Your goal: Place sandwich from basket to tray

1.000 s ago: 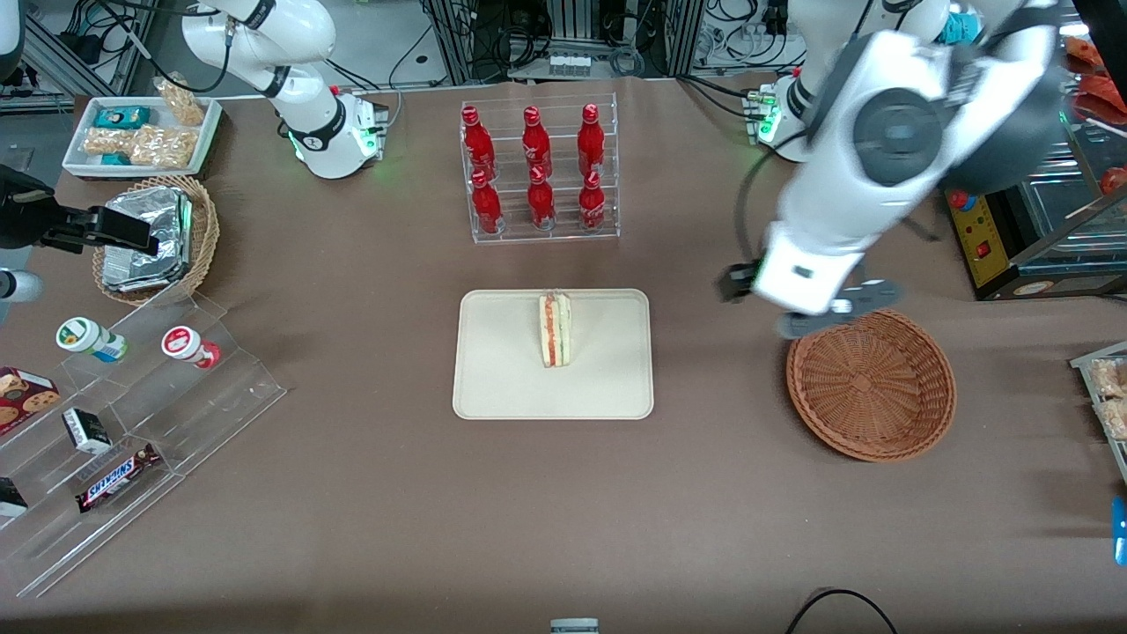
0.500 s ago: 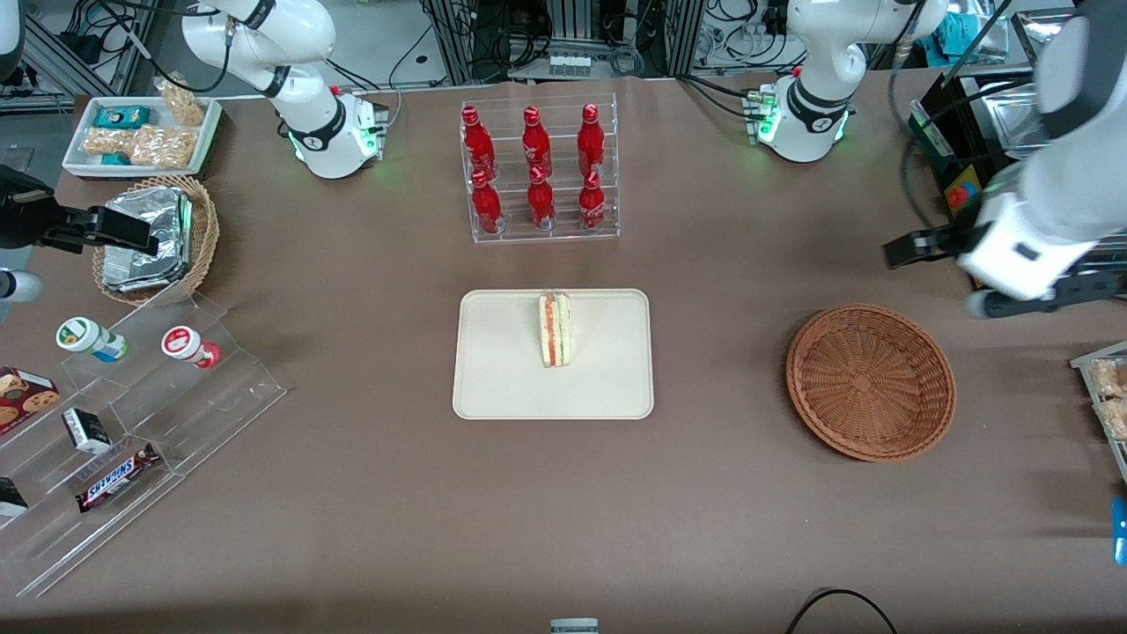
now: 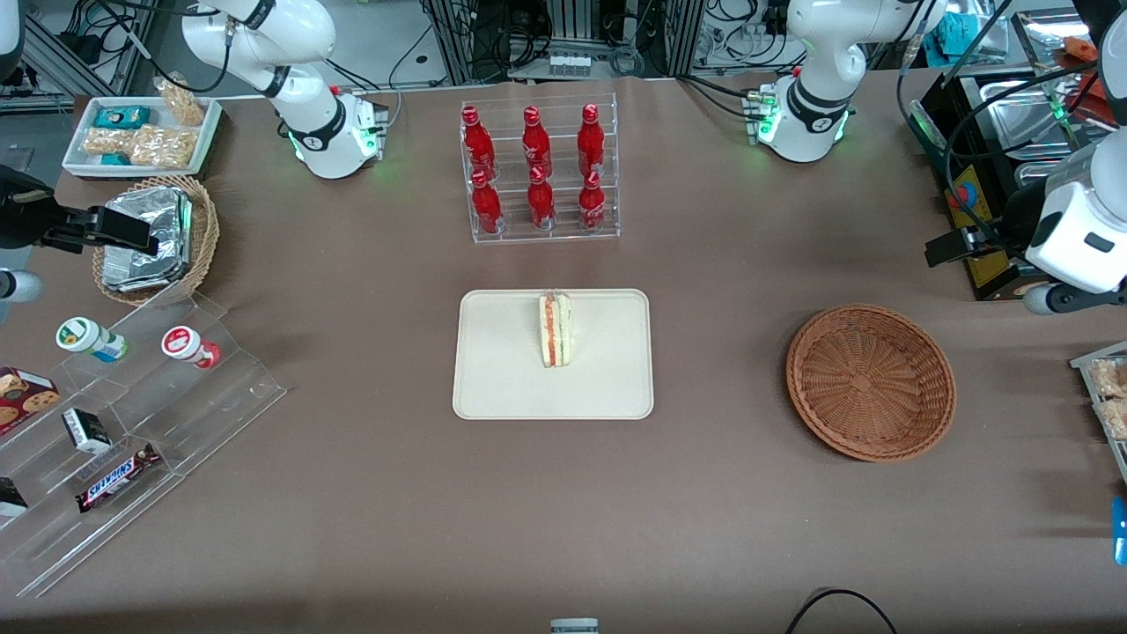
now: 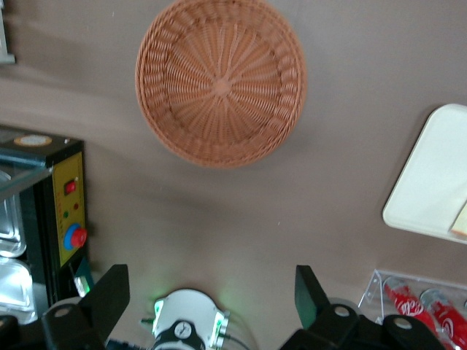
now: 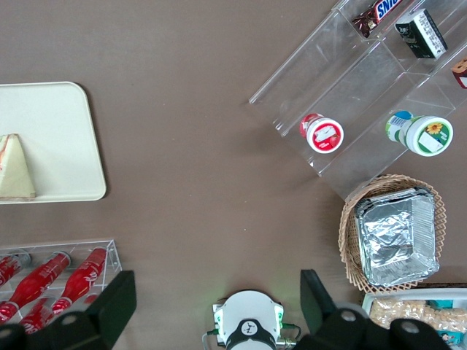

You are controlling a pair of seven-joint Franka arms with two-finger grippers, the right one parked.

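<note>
The sandwich [image 3: 556, 330] stands on its edge on the cream tray [image 3: 502, 374], near the tray's middle. It also shows in the right wrist view [image 5: 14, 169], on the tray [image 5: 55, 124]. The reddish-brown basket [image 3: 870, 382] is empty and sits toward the working arm's end of the table. My left gripper [image 3: 995, 275] hangs open and empty, high above the table, farther from the front camera than the basket. In the left wrist view the gripper [image 4: 210, 295] holds nothing, with the basket [image 4: 221, 82] and a tray corner [image 4: 438, 175] below.
A clear rack of red bottles [image 3: 537, 167] stands farther from the front camera than the tray. A black box with a red button [image 3: 973, 216] is beside my gripper. A tan basket of foil packets [image 3: 154, 238] and acrylic snack steps [image 3: 132, 414] lie toward the parked arm's end.
My gripper has swung from above the basket's rim out toward the working arm's end of the table. The sandwich, tray and basket have not moved.
</note>
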